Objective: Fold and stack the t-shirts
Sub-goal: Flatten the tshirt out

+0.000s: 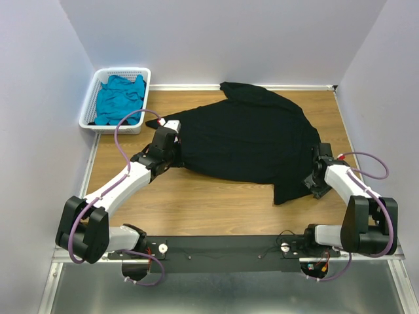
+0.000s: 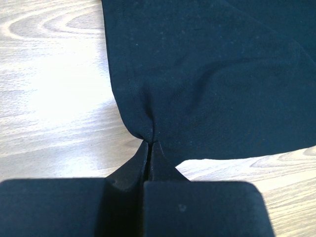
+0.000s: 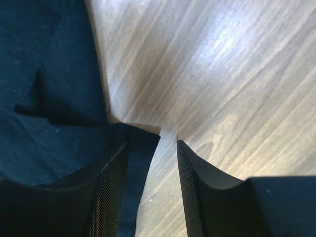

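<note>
There are two t-shirts, one basket and two arms. The black t-shirt lies spread across the middle and right of the wooden table, loosely flat with a few soft folds. Its far end bunches near the back wall, and a flap hangs towards the near right corner. The teal t-shirt sits crumpled inside the white slotted basket, which stands at the far left corner of the table. Something dark lies under that shirt in the basket.

The left gripper is at the left edge of the black t-shirt. In the left wrist view the left gripper has its jaws pressed together on a pinch of the hemmed edge, and the cloth puckers where they meet.

The right gripper rests low at the shirt's near right flap. In the right wrist view the right gripper has its fingers held apart with a moderate gap. A corner of black cloth lies under one finger and reaches partly into the gap, with bare wood under the other.
</note>
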You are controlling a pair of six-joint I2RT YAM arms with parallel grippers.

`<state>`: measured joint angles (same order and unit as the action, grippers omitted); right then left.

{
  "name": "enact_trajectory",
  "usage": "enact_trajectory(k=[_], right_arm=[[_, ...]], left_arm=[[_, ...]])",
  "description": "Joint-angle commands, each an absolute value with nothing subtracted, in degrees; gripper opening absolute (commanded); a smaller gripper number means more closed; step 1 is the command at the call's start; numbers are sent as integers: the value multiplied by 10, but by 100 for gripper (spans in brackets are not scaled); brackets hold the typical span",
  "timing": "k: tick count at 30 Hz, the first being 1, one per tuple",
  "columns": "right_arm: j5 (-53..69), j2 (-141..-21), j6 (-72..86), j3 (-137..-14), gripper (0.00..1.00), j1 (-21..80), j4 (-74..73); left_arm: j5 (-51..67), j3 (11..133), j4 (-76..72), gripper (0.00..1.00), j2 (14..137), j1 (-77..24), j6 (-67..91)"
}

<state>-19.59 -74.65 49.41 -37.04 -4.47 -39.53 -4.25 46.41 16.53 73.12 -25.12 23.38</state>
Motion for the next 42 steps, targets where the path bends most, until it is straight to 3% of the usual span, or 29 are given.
enact_trajectory(k=[1,14,19,26,28,31,37,42], right_arm=[[-180,-728,496,-353,52,-51,-353],[-157,-748,493,-321,50,-78,-322],[-144,-765,491,-310,32,-99,-316],[-119,-795,483,-310,27,-104,-308],[-113,-797,482,-309,13,-104,-306],[-105,-790,480,-311,2,-104,-307],[-85,-709,480,-355,1,-104,-351],[-100,-663,469,-492,1,-104,-402]], left_arm=[[-51,458,161,0,719,-247,232],[-50,458,161,0,718,-247,231],[-51,458,161,0,718,-247,230],[-50,457,160,0,719,-246,231],[-50,457,161,0,720,-246,231],[-50,457,160,0,719,-246,230],[-41,457,155,0,713,-238,232],[-34,463,144,0,698,-212,232]])
